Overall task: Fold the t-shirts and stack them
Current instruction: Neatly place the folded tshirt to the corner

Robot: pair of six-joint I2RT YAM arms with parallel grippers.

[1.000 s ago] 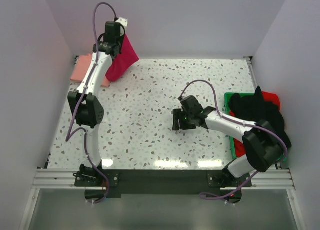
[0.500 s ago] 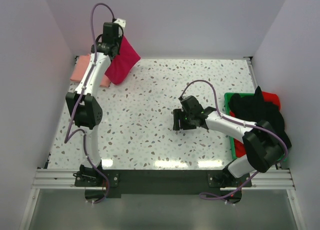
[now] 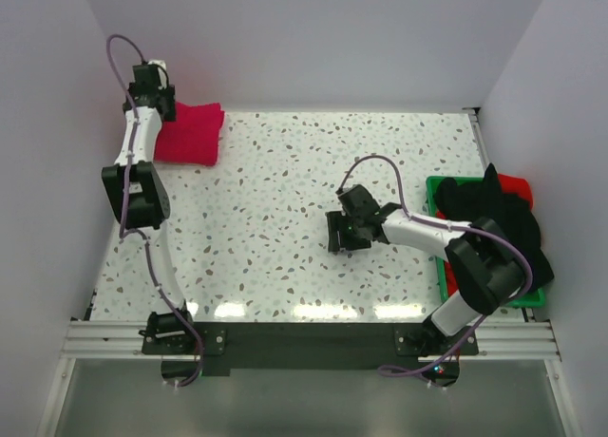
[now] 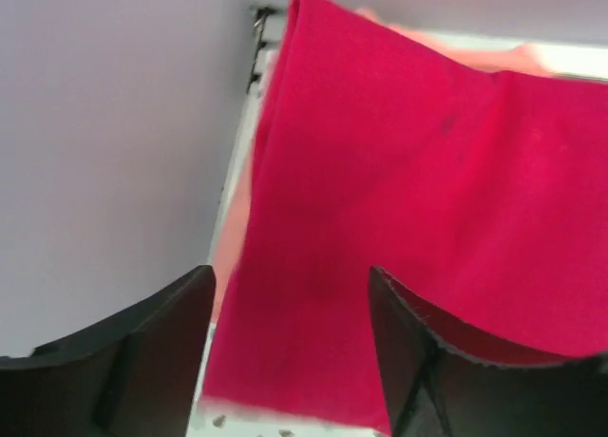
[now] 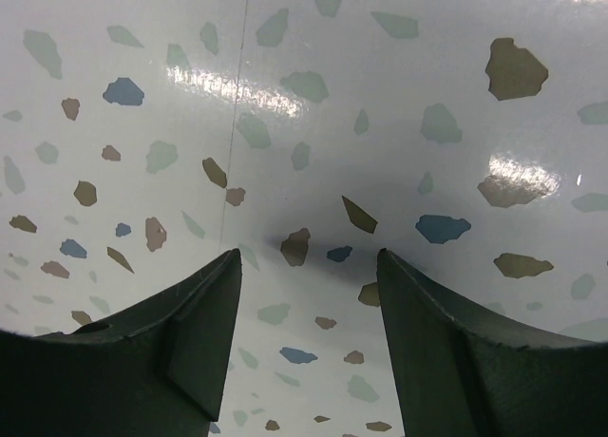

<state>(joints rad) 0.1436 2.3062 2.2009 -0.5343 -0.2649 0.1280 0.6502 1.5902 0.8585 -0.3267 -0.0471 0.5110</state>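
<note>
1. From overhead, I see the crimson t-shirt [image 3: 190, 135] lying folded at the upper left of the speckled table [image 3: 285, 171], just beside the left gripper [image 3: 150, 93].
2. Only the left wrist view shows the salmon-pink t-shirt [image 4: 231, 230] peeking out under the crimson one. It also shows that gripper's jaws apart and holding nothing.
3. The right gripper [image 5: 309, 261] hangs spread wide over the table at centre frame, also holding nothing.
4. At the right edge, a green tray [image 3: 440, 185] holds dark cloth [image 3: 494, 214], and the right arm partly hides the tray.
</note>
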